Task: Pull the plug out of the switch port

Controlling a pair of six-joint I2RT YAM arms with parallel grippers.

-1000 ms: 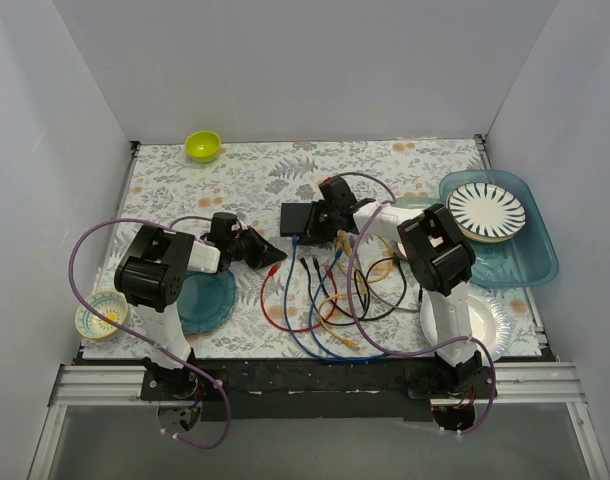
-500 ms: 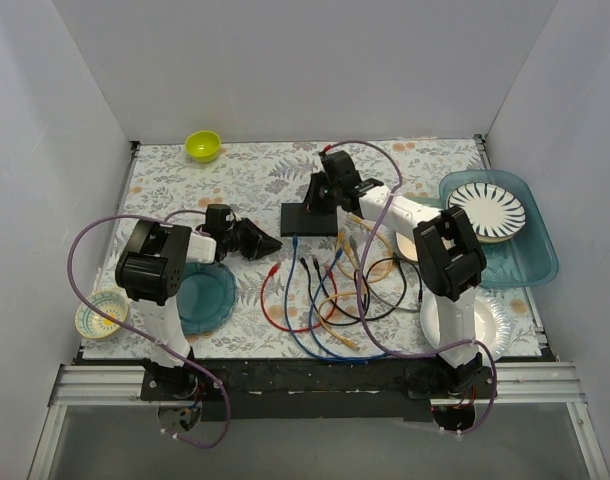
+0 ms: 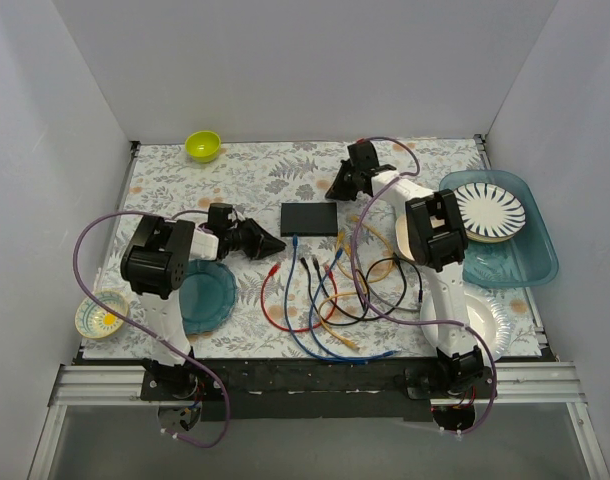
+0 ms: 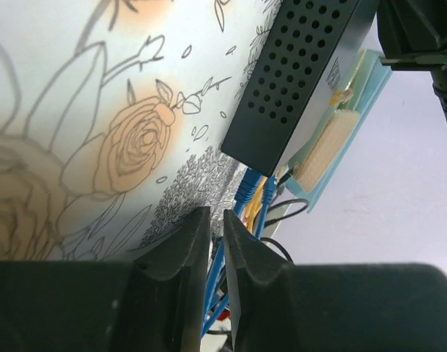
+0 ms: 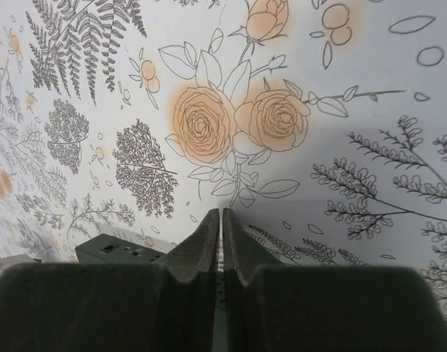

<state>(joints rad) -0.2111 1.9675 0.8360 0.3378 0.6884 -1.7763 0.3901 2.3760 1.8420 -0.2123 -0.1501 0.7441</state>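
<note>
Switch (image 3: 309, 218) lies flat mid-frame in top view on the flowered counter (image 3: 245, 180), btw the two hands. L hand (image 3: 276, 244) is just lower-left of it, low over the counter, tips aimed at switch's near-left corner. Its wrist view shows fingers (image 4: 185, 249) nearly pressed together w/ a thin slit, pinching nothing. R hand (image 3: 333, 191) is just upper-right of switch. Its fingers (image 5: 207, 235) are pressed together, nothing in them, w/ switch at lower left of that wrist view. Blue plug (image 4: 248, 188) sits right at switch's edge; can't tell if it's seated in a port. Loose tangle of cables (image 3: 325, 300) (blue, red, yellow, black) spreads below switch toward bottom of frame.
</note>
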